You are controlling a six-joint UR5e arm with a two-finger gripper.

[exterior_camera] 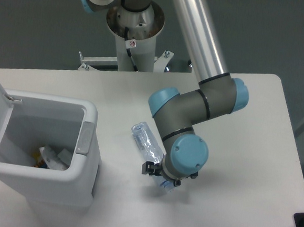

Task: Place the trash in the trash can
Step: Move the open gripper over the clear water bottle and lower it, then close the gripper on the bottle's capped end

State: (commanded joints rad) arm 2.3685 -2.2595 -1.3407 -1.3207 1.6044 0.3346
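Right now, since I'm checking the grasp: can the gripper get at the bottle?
Probably yes. The gripper is right over the bottle and nothing lies between them, and its jaws are open.
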